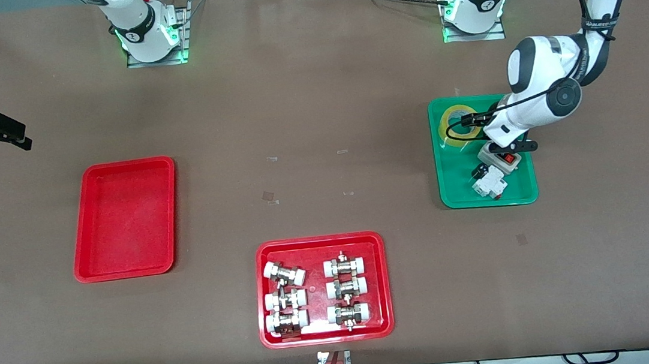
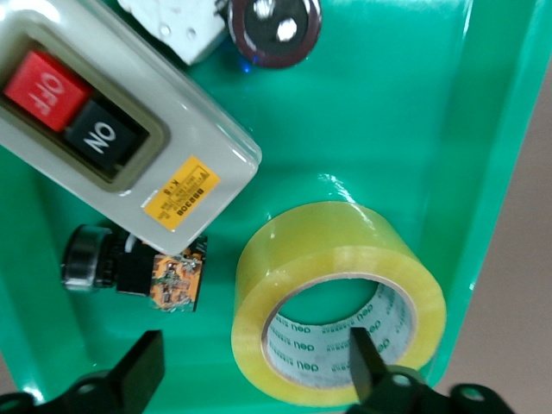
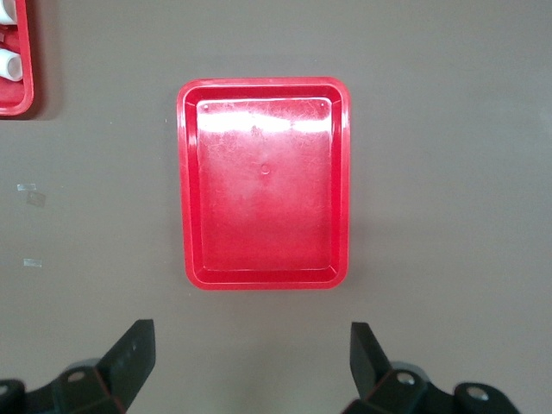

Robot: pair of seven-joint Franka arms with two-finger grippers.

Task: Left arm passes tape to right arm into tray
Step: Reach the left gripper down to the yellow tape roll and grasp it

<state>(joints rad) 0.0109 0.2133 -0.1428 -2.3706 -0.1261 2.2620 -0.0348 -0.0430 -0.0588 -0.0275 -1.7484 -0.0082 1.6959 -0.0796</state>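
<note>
The yellow tape [image 1: 452,121] lies flat in a green tray [image 1: 458,192] at the left arm's end of the table. My left gripper [image 1: 473,122] is low over it and open. In the left wrist view the left gripper [image 2: 254,373] straddles the wall of the tape [image 2: 336,259], with one finger inside the printed core and the other outside the roll. My right gripper [image 1: 12,133] waits, open and empty, in the air at the right arm's end, and also shows in the right wrist view [image 3: 250,362]. The plain red tray [image 1: 125,218] lies empty and also shows in the right wrist view [image 3: 263,185].
The green tray also holds a grey switch box [image 2: 112,129] with OFF and ON buttons, a small black part [image 2: 129,269] and a white part [image 1: 488,181]. A wider red tray with several pipe fittings [image 1: 322,288] lies near the front camera.
</note>
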